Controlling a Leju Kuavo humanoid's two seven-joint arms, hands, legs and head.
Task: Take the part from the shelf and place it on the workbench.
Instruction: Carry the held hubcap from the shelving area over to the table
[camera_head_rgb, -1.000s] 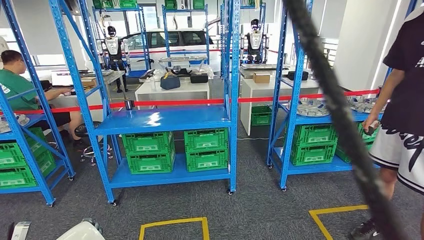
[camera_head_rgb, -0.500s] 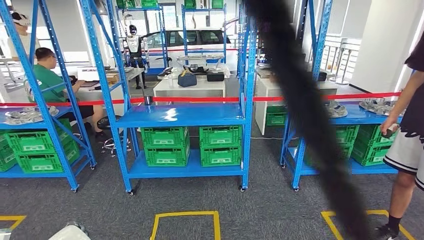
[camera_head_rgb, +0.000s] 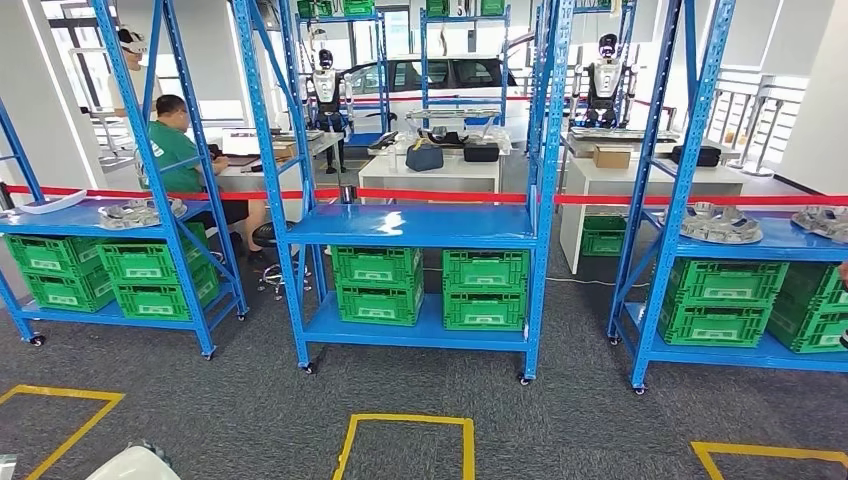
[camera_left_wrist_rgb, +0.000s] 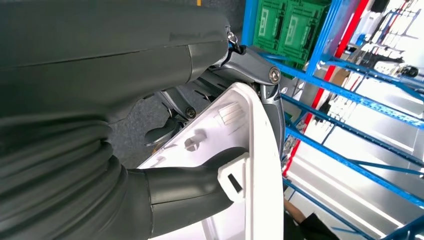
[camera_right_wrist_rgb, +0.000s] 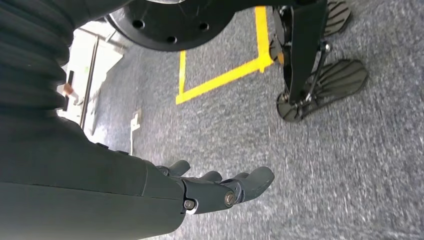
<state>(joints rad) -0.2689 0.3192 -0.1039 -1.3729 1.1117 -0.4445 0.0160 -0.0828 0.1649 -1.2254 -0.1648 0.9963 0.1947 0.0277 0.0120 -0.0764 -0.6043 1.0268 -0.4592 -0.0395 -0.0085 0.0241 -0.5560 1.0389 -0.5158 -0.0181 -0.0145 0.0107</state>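
Three blue shelving racks face you in the head view, and no writing on them or on their crates can be read. Your left hand (camera_left_wrist_rgb: 200, 185) grips the white part (camera_left_wrist_rgb: 235, 150), thumb wrapped round its edge, with dark fingers behind the panel; a corner of that part shows at the lower edge of the head view (camera_head_rgb: 135, 465). Your right hand (camera_right_wrist_rgb: 220, 187) hangs over the grey carpet (camera_right_wrist_rgb: 350, 165), fingers slack and apart, holding nothing.

Compared with half a second ago, the whole picture has slid sideways, so the camera has turned: the dark blurred band that crossed the frame is gone, the person in shorts has left the right edge, and the middle rack (camera_head_rgb: 410, 225) sits nearer the centre.

Green crates (camera_head_rgb: 430, 285) fill its lower shelf. Grey metal parts lie on the left rack (camera_head_rgb: 140, 212) and the right rack (camera_head_rgb: 720, 225). A red barrier tape (camera_head_rgb: 440, 196) runs behind them. A seated person in a green shirt (camera_head_rgb: 175, 150) works at a desk beyond. Yellow floor markings (camera_head_rgb: 410, 440) lie just ahead of you.
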